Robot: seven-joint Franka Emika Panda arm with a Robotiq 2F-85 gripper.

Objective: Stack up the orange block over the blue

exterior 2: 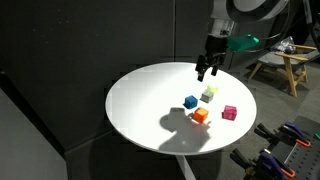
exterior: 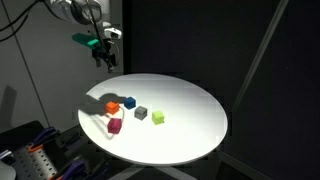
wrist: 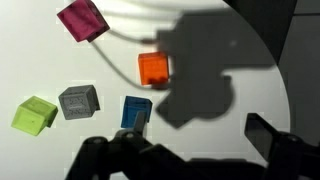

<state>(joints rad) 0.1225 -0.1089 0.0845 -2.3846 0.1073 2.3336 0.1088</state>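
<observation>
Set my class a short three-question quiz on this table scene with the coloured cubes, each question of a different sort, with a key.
1. True or false: the orange block already sits on the blue block.
2. How many cubes lie on the white table? A three, B five, C seven.
3. In the wrist view, which cube lies between the green cube and the blue block?
Key: 1 false, both rest on the table, apart. 2 B. 3 the grey cube.
</observation>
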